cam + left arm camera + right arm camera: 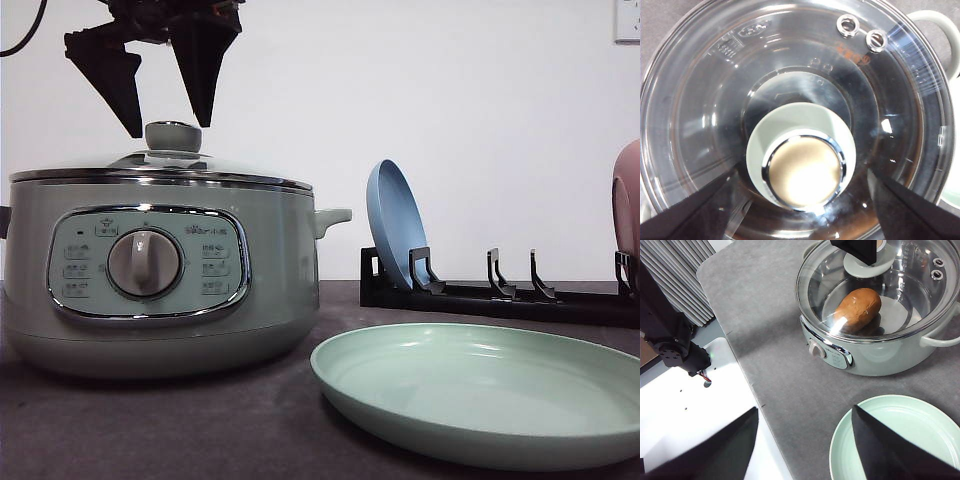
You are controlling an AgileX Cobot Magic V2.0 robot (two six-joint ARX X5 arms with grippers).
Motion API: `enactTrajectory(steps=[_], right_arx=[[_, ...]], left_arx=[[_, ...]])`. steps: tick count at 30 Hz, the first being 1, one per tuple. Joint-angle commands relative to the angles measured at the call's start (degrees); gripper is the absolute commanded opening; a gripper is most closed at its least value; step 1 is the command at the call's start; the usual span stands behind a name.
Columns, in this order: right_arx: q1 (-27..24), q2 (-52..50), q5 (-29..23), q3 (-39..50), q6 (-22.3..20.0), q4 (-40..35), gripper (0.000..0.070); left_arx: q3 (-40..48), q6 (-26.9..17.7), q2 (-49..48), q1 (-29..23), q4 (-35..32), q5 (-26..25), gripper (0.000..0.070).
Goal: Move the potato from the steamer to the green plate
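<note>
The steamer (160, 275) stands on the grey tabletop (200, 430) at the left of the front view, its glass lid (165, 170) on and its dial (144, 263) facing the camera. The left end effector (172, 118) hangs directly above the lid's knob (173, 135), its two dark fingers (110, 75) spread wide apart, one to each side of the knob and not touching it. The left wrist view looks straight down on that knob (802, 170), with a finger tip in each lower corner and a clear gap between each tip and the knob.

Through the glass in the right wrist view, the potato (857, 309) lies on its side on the pot floor inside the steamer (875, 340), under the closed lid. The green plate (895, 440) sits on the tabletop just beside the steamer, close to its front right, empty and flat; in the front view it fills the lower right (480, 390).

The right end effector (805, 445) is raised above the tabletop's near edge, its fingers spread apart with nothing between them.

Behind the green plate a black dish rack (500, 295) holds a blue plate (397, 222) upright, and a pink plate (627, 200) shows at the right edge
</note>
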State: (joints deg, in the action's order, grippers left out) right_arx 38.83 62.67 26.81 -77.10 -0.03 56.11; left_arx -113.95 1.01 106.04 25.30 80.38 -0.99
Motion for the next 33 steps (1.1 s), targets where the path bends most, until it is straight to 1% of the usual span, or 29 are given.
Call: enactTrajectory(steps=[1, 17, 33], right_arx=[[0.3, 0.5, -0.1, -0.8, -0.4, -0.3, 0.0370], [0.3, 0.5, -0.1, -0.8, -0.4, -0.3, 0.0370], [0.3, 0.5, -0.1, -0.8, -0.3, -0.3, 0.0370]], left_arx=[[-1.4, 0.3, 1.6, 0.3, -0.6, 0.2, 0.0503], [-1.4, 0.8, 1.9, 0.2, -1.8, 0.2, 0.0502], [-1.3, 1.2, 3.2, 0.2, -1.6, 0.2, 0.0502]])
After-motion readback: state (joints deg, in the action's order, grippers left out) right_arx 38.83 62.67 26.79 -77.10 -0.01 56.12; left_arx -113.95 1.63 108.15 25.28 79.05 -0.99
